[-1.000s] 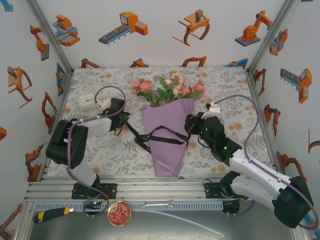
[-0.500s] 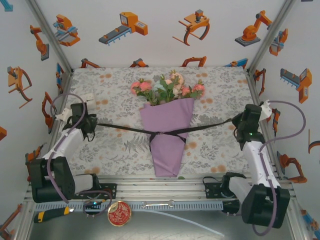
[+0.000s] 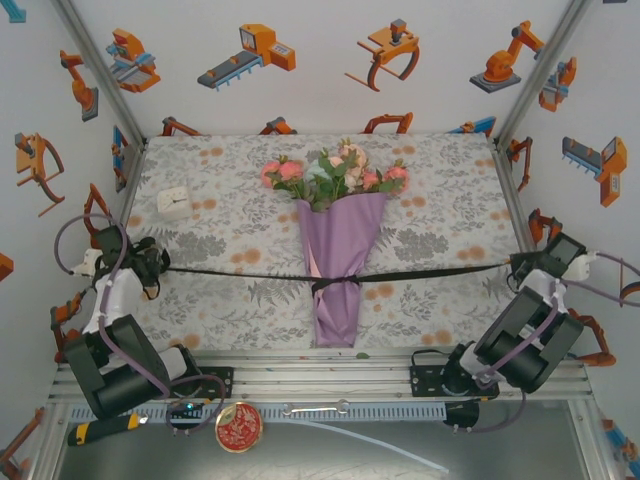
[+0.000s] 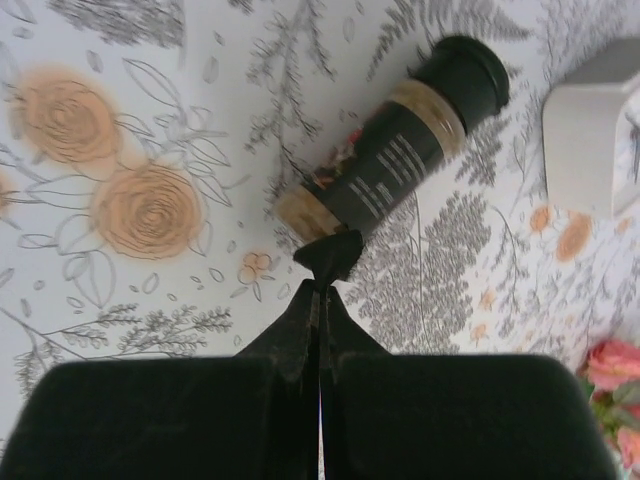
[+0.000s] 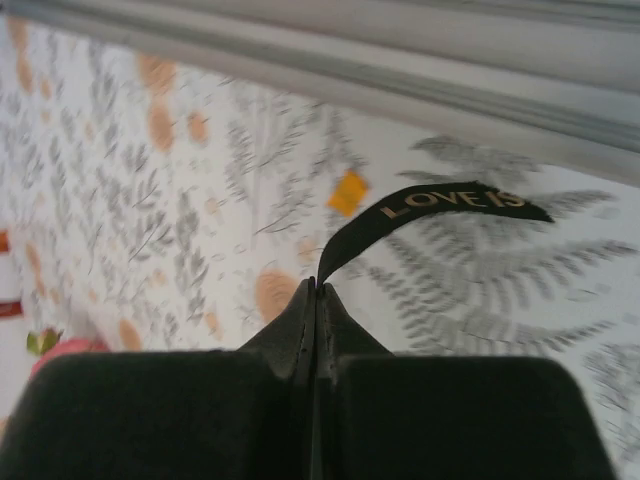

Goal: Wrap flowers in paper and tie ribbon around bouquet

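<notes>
Our ribbon (image 3: 240,273) runs dead straight left-right across the bench (image 3: 450,200) and crosses the bouquet (image 3: 342,235) at its narrow waist. The bouquet lies midway between the arms, blooms pointing away. The left end effector (image 4: 320,292) and right end effector (image 5: 315,295) each pinch a ribbon end, well apart. We reckon cinching means pulling outward along that line.

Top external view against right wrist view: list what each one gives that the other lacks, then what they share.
Top external: the bouquet lying mid-table, with the ribbon cinched around it and stretched straight between the left hand and the right hand. Right wrist: gold lettering, "LOVE IS", on the ribbon's free end beyond the grip. Shared: the right hand shut on the ribbon, above the floral tablecloth.
</notes>
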Controlling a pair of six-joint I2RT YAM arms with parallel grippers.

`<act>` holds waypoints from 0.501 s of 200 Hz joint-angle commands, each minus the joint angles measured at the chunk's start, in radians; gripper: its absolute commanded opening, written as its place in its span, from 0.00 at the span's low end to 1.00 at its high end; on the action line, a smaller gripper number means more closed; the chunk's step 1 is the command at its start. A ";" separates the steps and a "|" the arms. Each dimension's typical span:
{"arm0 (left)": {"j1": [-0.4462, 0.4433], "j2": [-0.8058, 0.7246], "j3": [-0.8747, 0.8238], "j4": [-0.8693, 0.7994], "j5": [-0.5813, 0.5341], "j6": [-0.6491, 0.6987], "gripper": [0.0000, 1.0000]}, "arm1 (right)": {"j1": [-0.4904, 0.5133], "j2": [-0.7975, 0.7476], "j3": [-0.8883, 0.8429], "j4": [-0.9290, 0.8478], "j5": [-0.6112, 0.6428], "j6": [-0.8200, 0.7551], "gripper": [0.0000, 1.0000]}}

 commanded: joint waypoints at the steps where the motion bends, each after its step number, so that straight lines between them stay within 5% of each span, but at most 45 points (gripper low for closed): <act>1: -0.104 -0.033 0.011 0.066 0.086 0.059 0.24 | 0.102 0.005 0.078 0.097 -0.204 -0.040 0.36; 12: -0.176 -0.063 0.022 0.062 0.079 0.069 0.53 | 0.164 -0.036 0.088 0.028 -0.192 -0.081 0.52; 27: -0.274 -0.112 0.035 0.032 0.061 0.079 0.70 | 0.222 -0.114 0.053 0.007 -0.200 -0.087 0.57; 57: -0.502 -0.183 0.056 -0.106 0.012 0.000 0.74 | 0.379 -0.300 0.002 -0.160 -0.195 -0.060 0.59; 100: -0.843 -0.216 -0.033 -0.189 -0.054 -0.370 0.74 | 0.763 -0.548 -0.148 -0.348 -0.064 0.219 0.52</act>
